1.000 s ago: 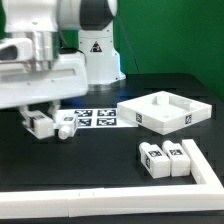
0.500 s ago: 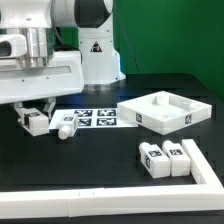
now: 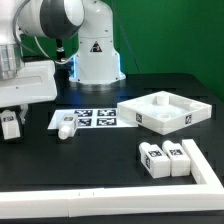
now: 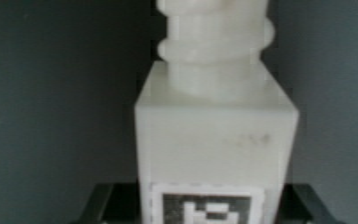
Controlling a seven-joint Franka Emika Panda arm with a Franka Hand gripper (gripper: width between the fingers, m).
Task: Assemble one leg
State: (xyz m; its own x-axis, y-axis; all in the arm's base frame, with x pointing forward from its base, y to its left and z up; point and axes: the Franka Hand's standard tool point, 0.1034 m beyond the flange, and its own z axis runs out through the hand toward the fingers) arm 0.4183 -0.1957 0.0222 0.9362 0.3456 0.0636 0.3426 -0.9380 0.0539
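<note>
My gripper (image 3: 9, 119) is at the far left of the exterior view, shut on a white leg (image 3: 11, 129) that it holds low over the black table. In the wrist view this leg (image 4: 211, 120) fills the frame, tag end between the dark fingers (image 4: 115, 203) and stepped peg end pointing away. My gripper (image 4: 208, 207) clamps it at the tag. A second leg (image 3: 66, 126) lies on the marker board (image 3: 95, 117). Two more legs (image 3: 151, 159) (image 3: 178, 159) lie side by side at the front right.
The big white rimmed tray-like piece (image 3: 165, 108) lies at the right, behind the two legs. A white rail (image 3: 205, 172) borders the table's front and right. The robot's base (image 3: 95, 55) stands at the back behind the marker board.
My gripper has moved toward the exterior view's left with the leg in it, away from the leg lying on the marker board. The other parts have not moved.
</note>
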